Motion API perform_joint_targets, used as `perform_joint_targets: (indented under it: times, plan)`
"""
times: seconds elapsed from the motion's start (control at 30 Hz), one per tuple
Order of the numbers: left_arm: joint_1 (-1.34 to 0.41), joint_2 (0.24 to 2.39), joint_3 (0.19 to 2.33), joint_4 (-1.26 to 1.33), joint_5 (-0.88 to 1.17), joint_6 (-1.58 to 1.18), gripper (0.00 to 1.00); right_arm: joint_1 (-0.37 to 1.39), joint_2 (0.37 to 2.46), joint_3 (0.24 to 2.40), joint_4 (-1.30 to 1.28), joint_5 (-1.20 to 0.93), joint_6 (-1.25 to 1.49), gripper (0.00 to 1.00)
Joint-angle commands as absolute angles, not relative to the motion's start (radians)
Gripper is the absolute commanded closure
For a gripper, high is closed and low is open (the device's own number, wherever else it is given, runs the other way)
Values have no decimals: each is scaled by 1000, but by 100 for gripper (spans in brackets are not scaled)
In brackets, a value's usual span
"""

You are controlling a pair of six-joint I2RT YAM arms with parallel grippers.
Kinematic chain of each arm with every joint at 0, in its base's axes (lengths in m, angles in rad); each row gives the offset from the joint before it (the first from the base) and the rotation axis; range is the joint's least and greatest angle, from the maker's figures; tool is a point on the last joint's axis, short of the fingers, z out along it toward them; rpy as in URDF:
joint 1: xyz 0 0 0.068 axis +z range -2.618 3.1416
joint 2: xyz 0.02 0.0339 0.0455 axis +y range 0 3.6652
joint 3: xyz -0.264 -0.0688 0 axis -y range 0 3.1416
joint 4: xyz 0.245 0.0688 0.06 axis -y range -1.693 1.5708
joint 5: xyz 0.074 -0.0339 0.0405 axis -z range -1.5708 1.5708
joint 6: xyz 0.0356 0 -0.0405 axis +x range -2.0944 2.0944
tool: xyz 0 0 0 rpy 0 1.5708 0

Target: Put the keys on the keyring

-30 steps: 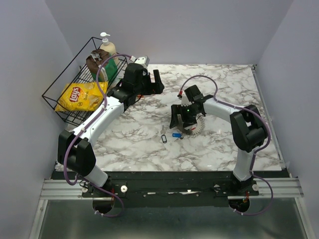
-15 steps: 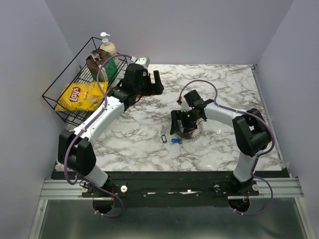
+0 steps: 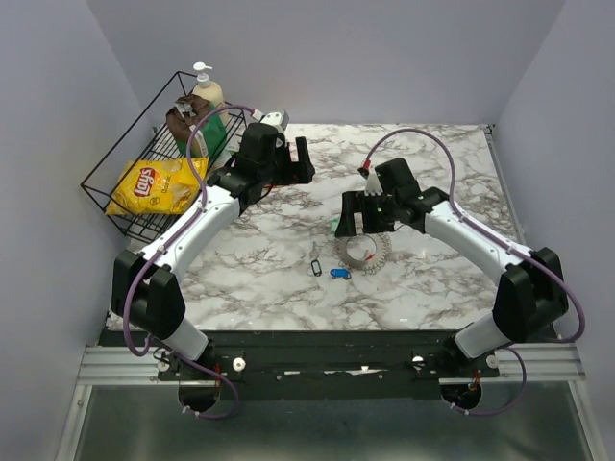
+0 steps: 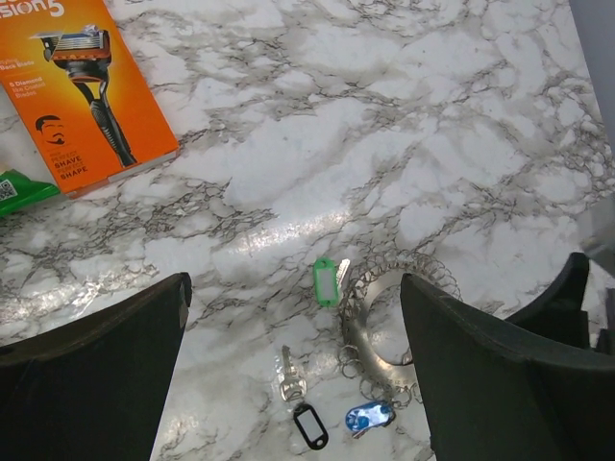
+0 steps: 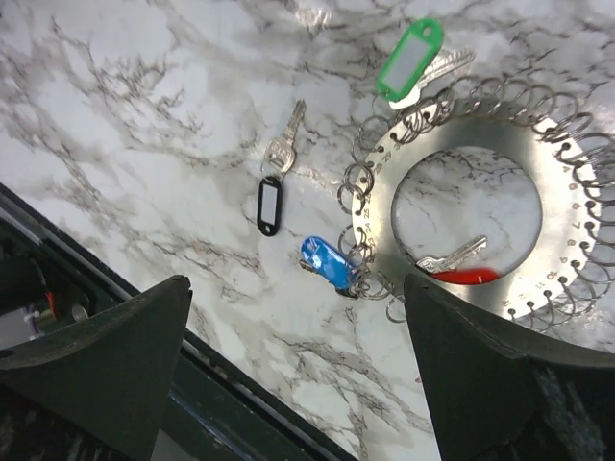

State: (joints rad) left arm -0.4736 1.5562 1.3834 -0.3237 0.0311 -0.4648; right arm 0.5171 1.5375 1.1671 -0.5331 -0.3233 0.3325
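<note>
Left gripper (image 4: pixel 295 288): jaws wide, nothing between them, hanging over the far left of the marble table (image 3: pixel 259 269), with the orange razor pack (image 4: pixel 86 96) lying below it.

Slim silver key (image 5: pixel 274 182) with black oval loop: flat on the table, apart from and left of the keyring (image 5: pixel 384 211).
Blue-tagged key (image 5: pixel 325 261): touching the wire loops at the ring's left edge; cannot tell whether it is threaded.
Green-tagged key (image 5: pixel 408 58): at the ring's far rim.
Keyring: flat silver band, small wire loops all round its outer edge, lying at mid-table.
Red-tagged key (image 5: pixel 461 274): inside the ring's central hole.

Right gripper (image 5: pixel 298 288): jaws wide, empty, above the ring.

Change over the last second: the right gripper, which covered the ring, has lifted back toward the far side, so the ring is uncovered. The blue tag sits slightly nearer the front. Left arm unmoved.
</note>
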Motion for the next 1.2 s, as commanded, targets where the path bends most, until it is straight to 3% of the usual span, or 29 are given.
perform_joint_targets:
  times: [0.0, 1.17]
  plan:
    - [-476, 1531, 1376, -282, 8, -477, 1, 483, 1470, 1149, -494, -221, 376, 0]
    - [-469, 1534, 1365, -242, 67, -436, 1, 362, 1460, 1017, -446, -117, 362, 1]
